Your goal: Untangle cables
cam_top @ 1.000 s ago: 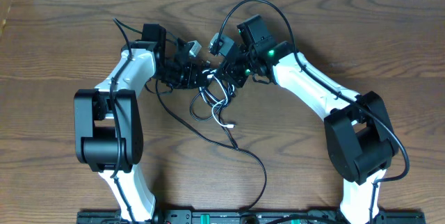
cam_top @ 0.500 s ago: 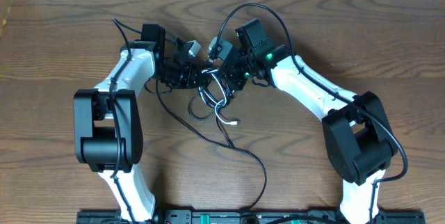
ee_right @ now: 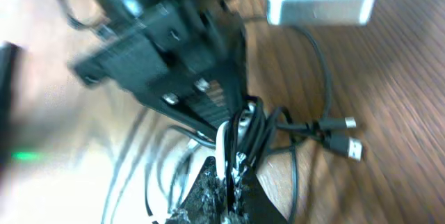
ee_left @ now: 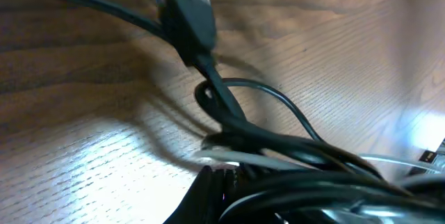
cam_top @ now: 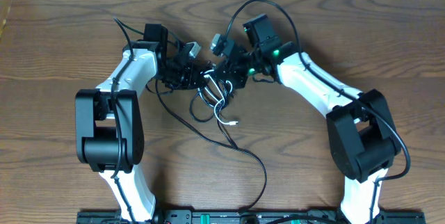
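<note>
We have both grippers closed and almost tip to tip. The right gripper (ee_right: 228,182) is pinched on the cables (ee_right: 240,133), with a white strand and several black loops rising straight out of its fingertips. The left gripper (cam_top: 198,76) is also clamped; from its wrist camera the bundle crosses right at its tips, so we judge it is gripping the same clump, though exactly which strands it has we cannot tell. The rest of the tangle hangs just below and between the two sets of tips. The white cable (cam_top: 224,115) curls down from it onto the table (cam_top: 348,29), and one long black cable (cam_top: 259,165) trails well behind both grippers toward the arm bases. Our main worry is that each gripper seems to hold several strands rather than one, so pulling the arms apart could cinch the knot tighter instead of opening it. The black plug (ee_left: 189,15) just ahead of the left tips, and the two plug ends (ee_right: 348,139) off to the side of the right tips, could catch in a loop and jam when the cords slide. The fingers are close enough to knock each other on any inward move. A thin cord could also slip free under tension, and the long tail might drag and snag behind us.
</note>
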Controlling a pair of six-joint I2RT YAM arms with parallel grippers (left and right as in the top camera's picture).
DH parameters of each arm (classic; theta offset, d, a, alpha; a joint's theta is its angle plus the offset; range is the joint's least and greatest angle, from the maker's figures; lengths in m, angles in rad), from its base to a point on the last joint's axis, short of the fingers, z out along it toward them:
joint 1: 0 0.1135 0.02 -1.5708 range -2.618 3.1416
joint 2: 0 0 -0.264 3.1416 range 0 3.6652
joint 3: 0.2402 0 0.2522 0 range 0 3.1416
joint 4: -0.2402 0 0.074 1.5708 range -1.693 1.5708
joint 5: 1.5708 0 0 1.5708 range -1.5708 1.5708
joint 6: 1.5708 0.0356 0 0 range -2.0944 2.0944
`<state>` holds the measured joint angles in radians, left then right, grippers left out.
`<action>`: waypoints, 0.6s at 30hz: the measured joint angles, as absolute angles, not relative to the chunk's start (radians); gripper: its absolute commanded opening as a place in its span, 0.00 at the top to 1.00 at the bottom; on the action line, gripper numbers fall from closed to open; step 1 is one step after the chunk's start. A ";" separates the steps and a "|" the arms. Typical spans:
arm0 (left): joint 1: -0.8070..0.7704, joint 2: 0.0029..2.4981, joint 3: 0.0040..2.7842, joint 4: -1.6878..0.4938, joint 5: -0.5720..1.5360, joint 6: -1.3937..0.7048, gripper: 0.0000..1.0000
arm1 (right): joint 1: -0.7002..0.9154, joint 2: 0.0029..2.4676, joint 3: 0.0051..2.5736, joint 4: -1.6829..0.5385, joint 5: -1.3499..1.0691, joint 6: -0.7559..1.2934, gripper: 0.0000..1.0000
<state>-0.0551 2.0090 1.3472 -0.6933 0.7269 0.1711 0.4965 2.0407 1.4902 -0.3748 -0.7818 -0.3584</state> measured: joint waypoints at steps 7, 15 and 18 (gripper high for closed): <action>-0.055 2.009 1.347 -0.684 0.704 0.150 0.93 | 0.397 2.041 1.489 -0.346 -1.042 -0.338 0.99; -0.055 2.009 1.347 -0.683 0.694 0.146 0.93 | 0.368 2.041 1.487 -0.329 -1.076 -0.252 0.99; -0.055 2.009 1.347 -0.682 0.692 0.141 0.93 | 0.368 2.041 1.485 -0.284 -1.055 -0.182 0.99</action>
<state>-0.0551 2.0090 1.3472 -0.6823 0.6918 0.1410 0.3676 2.0407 1.4849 -0.2844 -1.0550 -0.1822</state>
